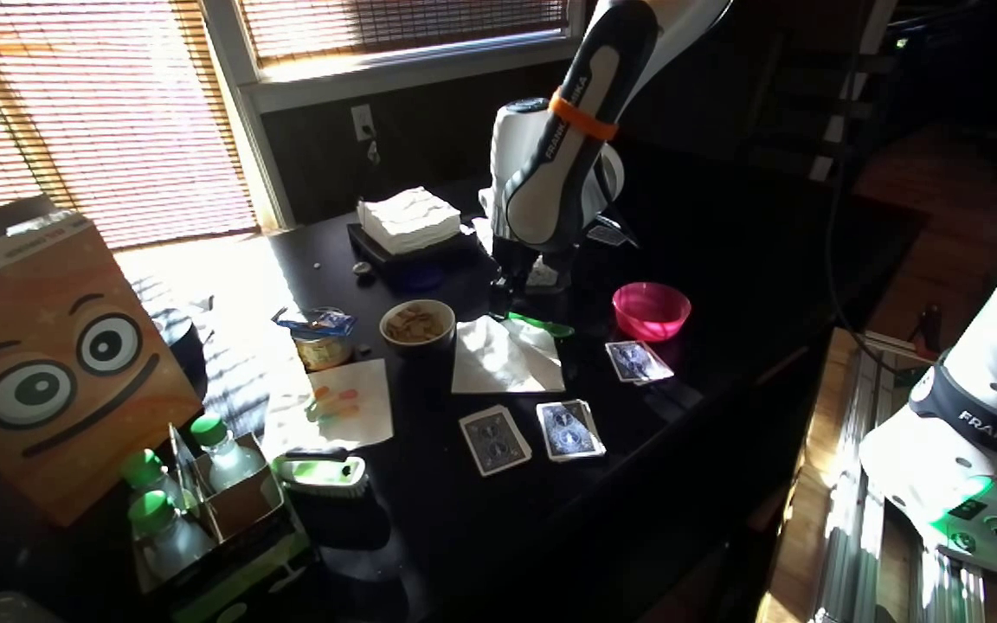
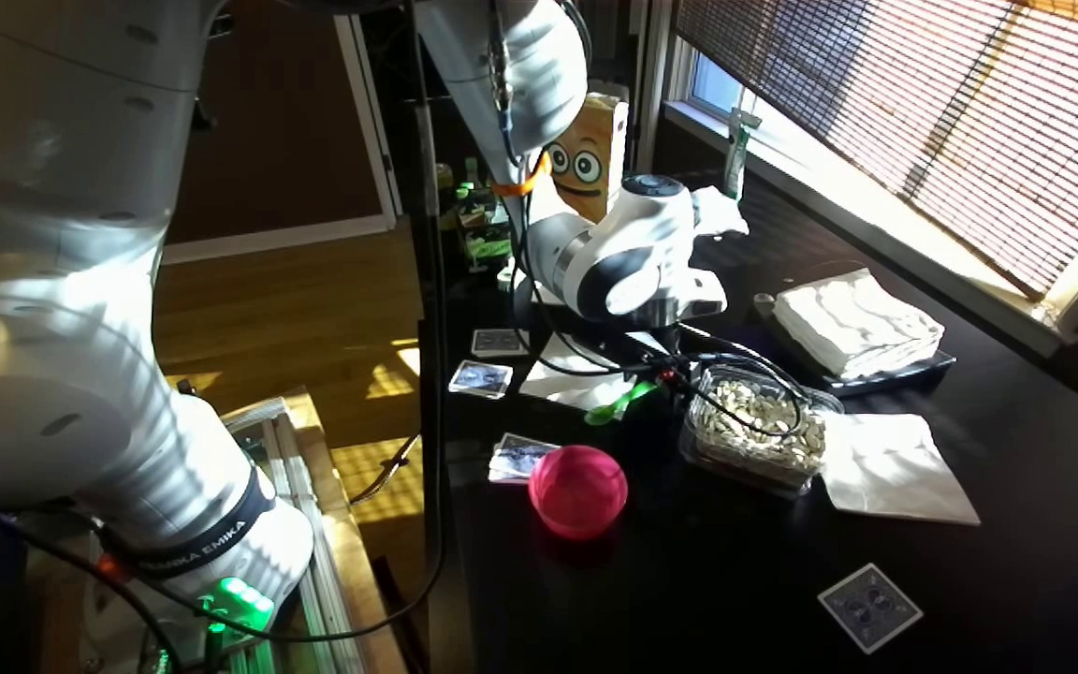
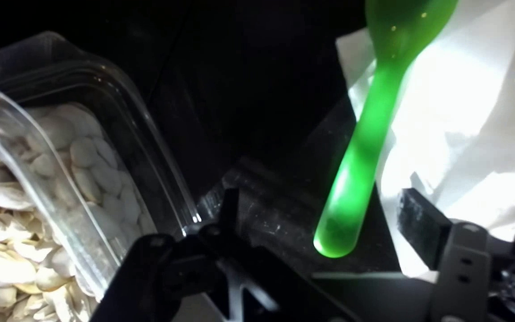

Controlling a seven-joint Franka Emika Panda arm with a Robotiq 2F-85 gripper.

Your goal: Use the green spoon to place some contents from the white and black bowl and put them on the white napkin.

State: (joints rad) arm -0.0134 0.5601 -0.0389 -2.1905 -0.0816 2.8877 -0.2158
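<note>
The bright green spoon point(image 1: 542, 325) lies beside the white napkin point(image 1: 509, 355), its scoop end pointing away from my gripper. Over the spoon's handle end, my gripper point(image 3: 318, 193) stands open in the wrist view. The handle of the green spoon point(image 3: 359, 179) runs between the two fingers and touches neither; part of it overlaps the edge of the napkin point(image 3: 445, 112). In an exterior view the white and black bowl point(image 1: 418, 337), pale inside and dark outside, holds brown flat pieces. It stands at the napkin's far corner, outside the wrist view.
A clear plastic box point(image 3: 119, 250) of pale seeds stands close beside one finger. Near the spoon are a pink bowl point(image 2: 578, 491) and playing cards point(image 1: 637, 361). A thick white napkin stack point(image 1: 412, 221), a can point(image 1: 323, 350) and a second napkin point(image 1: 369, 381) with gummies lie farther off.
</note>
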